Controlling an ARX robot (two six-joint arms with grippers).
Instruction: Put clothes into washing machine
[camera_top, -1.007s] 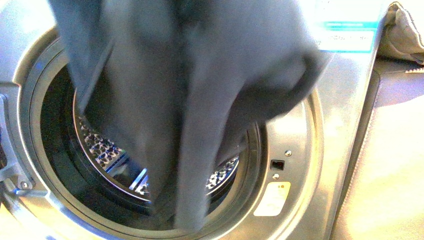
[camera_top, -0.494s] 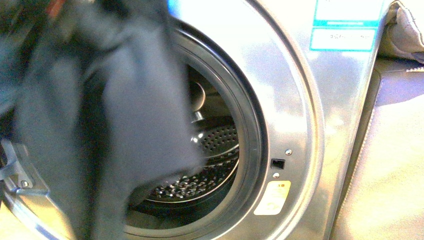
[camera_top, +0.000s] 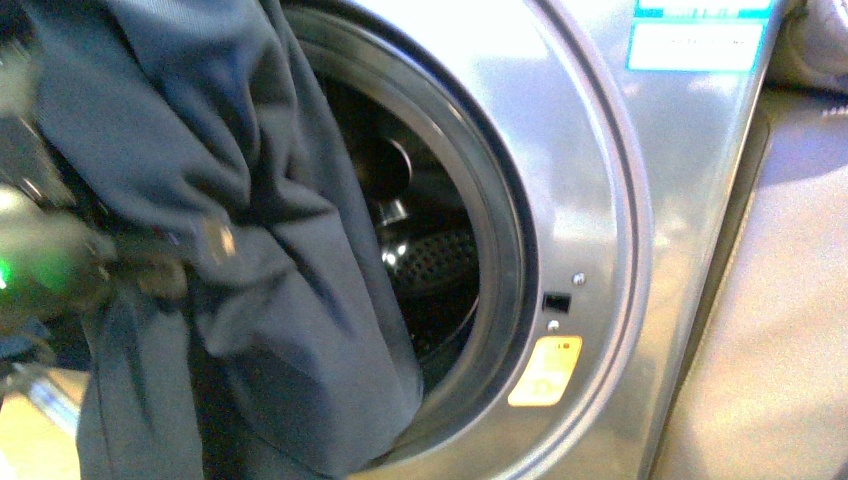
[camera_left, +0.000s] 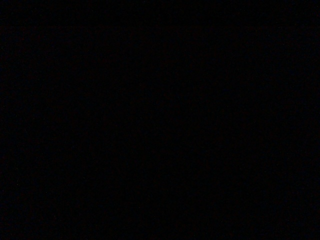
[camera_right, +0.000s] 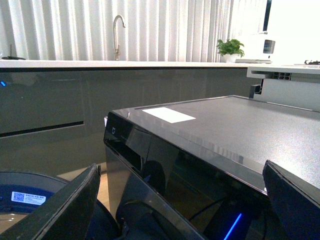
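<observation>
Could snag the clothes (camera_top: 270, 300) on the washing machine (camera_top: 600, 200) rim, lower left, spilling outside; with right jaws released, left jaws impossible to tell.

Left wrist view: dark, you get nothing from it.
Clothes (camera_top: 250, 250): cut by three edges, hiding the left half of the washing machine (camera_top: 600, 200) porthole from you.
Left arm (camera_top: 45, 265): blurred, fingers not discernible.
Label (camera_top: 700, 40): cropped, print unreadable.
Right fingers (camera_right: 70, 205): cropped, in focus.
</observation>
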